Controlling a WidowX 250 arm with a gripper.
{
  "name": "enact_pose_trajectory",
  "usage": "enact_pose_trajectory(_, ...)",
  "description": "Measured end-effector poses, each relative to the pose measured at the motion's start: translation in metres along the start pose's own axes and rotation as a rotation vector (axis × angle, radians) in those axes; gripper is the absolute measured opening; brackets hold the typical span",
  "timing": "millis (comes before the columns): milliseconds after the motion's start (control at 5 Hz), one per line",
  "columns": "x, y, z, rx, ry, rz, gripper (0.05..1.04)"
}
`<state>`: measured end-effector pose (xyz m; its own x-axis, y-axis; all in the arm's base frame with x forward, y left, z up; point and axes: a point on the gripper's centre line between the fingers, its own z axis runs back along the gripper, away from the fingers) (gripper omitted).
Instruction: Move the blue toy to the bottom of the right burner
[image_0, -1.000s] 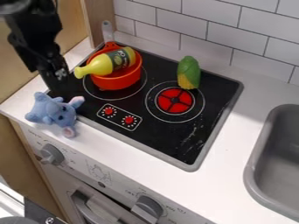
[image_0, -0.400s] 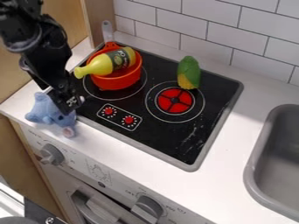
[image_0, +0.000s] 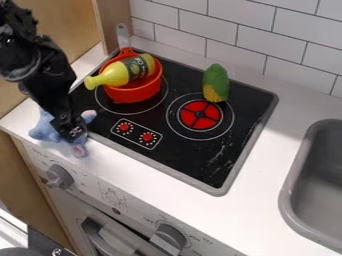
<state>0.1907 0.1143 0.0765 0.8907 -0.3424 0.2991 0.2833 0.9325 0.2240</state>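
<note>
The black gripper (image_0: 69, 131) hangs at the left over the blue toy, covering the middle of it; how its jaws stand cannot be made out. Partly hidden behind it, the blue plush toy (image_0: 43, 131) lies on the white counter at the stove's left front corner, its pinkish foot and one ear showing. The right burner (image_0: 200, 115), red with a dark cross and white rings, is on the black stove top, right of the gripper.
A red pot (image_0: 135, 93) holding a yellow bottle (image_0: 115, 74) sits on the left burner. A green and yellow corn toy (image_0: 216, 83) is at the right burner's back edge. The grey sink (image_0: 288, 195) lies at the right, the tiled wall (image_0: 280, 37) behind.
The gripper has come down and forward from above the stove's left edge onto the blue toy, covering more of it. The toy's place looks nearly unchanged.
</note>
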Motion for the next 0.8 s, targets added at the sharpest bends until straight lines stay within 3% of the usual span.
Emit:
enact_pose_trajectory(600,-0.017,0.014,-0.028,0.042,-0.079,-0.031,0.989)
enact_pose_trajectory(800,-0.017,0.017,-0.033,0.055,-0.091,-0.018,0.889)
